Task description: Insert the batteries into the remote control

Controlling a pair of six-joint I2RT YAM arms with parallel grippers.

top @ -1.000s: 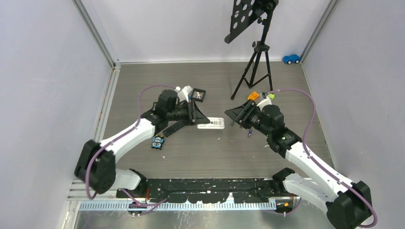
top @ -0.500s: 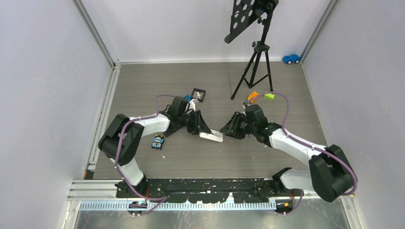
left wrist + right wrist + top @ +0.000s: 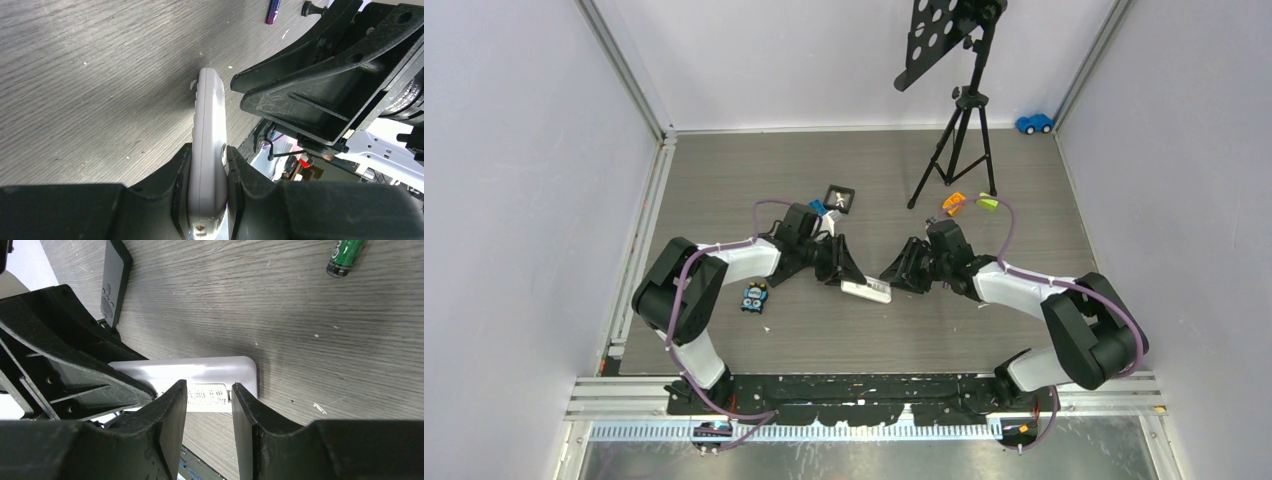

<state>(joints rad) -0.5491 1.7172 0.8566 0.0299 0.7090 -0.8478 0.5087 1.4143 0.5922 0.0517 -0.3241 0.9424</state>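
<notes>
Since the left gripper (image 3: 207, 162) is pinching the white remote (image 3: 210, 110) on its edge at frame centre, I'd guess it's bracing it so the right gripper (image 3: 209, 392), jaws partly spread, can reach the back; a green battery (image 3: 345, 255) lies loose upper right

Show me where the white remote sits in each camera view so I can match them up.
Top external: the white remote is mid-table, between the two gripper tips.
Left wrist: bottom centre, seen edge-on, clamped in the left gripper.
Right wrist: centre, its labelled face showing beyond the open right gripper.
Shared landmark: the left gripper on the remote's end shows in all three views.
</notes>
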